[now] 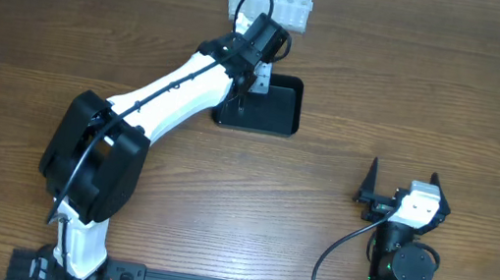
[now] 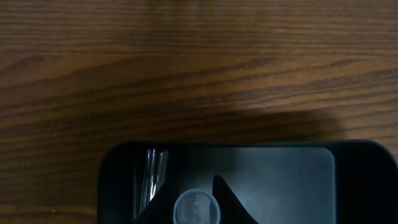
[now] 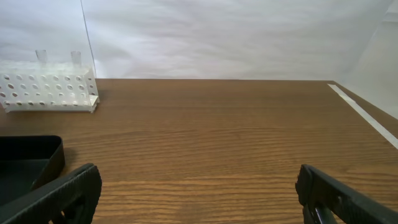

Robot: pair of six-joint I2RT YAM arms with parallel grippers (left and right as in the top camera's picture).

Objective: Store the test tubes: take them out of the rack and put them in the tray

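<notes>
Over the black tray (image 2: 280, 180), we see the left gripper (image 2: 196, 199) with its 2 fingers clamped on 1 clear test tube (image 2: 198, 211). The tube faces the wrist camera end-on, so its round mouth shows between the dark fingers. Inside the tray, 1 more tube (image 2: 152, 177) lies flat near one side wall, apart from the held one.

From above, we find the white rack (image 1: 271, 2) at the far side of the wooden table (image 1: 459, 72), with the tray just in front of it. The left arm slants up from its base to the spot where the 2 meet, and its wrist covers part of the gap between them.

The right wrist view shows the rack from the side, with rows of small round holes along its face. 2 standing tubes (image 3: 41, 56) (image 3: 76, 57) rise above its top edge.

The right gripper (image 3: 198, 186) is held well above the table near its own base, well apart from tray and rack. Its 2 fingers are spread wide, with bare wood between them.

Counted, we have 4 tubes: 1 gripped, 1 in the tray and 2 in the rack. We also count 1 rack, 1 tray and 2 arms.
</notes>
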